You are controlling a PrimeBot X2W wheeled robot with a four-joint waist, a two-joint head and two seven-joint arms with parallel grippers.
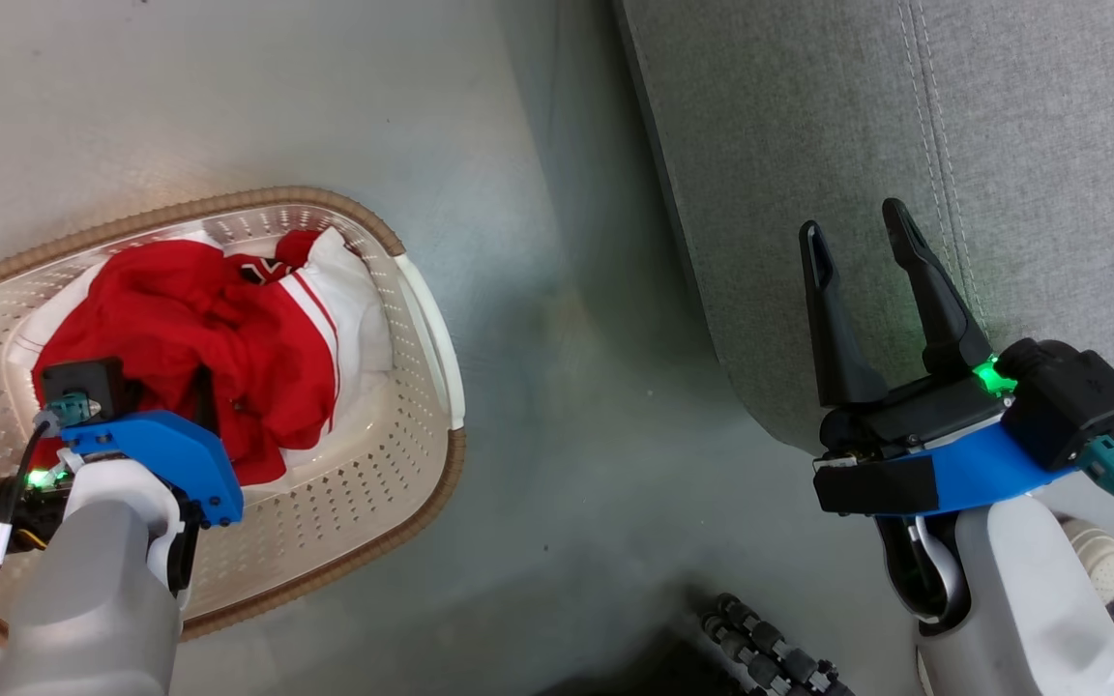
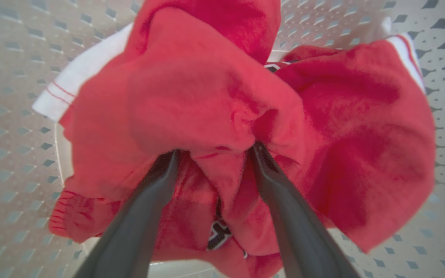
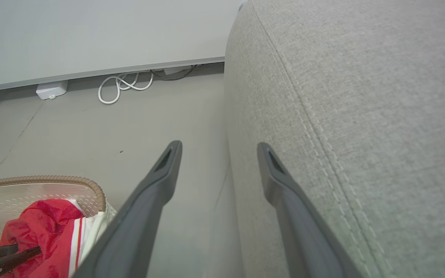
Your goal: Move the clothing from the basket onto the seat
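Observation:
The clothing (image 1: 199, 309) is a crumpled red heap with white striped trim, lying in the cream basket (image 1: 364, 483) at the lower left. My left gripper (image 2: 213, 148) reaches down into it, open, both fingertips pressed into the red clothing (image 2: 191, 85) with a fold bulging between them. The perforated basket wall (image 2: 14, 58) surrounds the heap. My right gripper (image 1: 855, 222) stands open and holds nothing, hovering over the near edge of the grey seat (image 1: 905, 116). The right wrist view shows that gripper (image 3: 218, 146) beside the seat (image 3: 361, 116), with the basket (image 3: 91, 183) and clothing (image 3: 41, 224) at lower left.
Bare grey floor (image 1: 567, 387) separates basket and seat. A black ribbed part (image 1: 770, 648) lies at the bottom edge, and a person's shoe (image 1: 1099, 561) is at the lower right. A coiled white cable (image 3: 124, 85) and white box (image 3: 51, 89) lie by the far wall.

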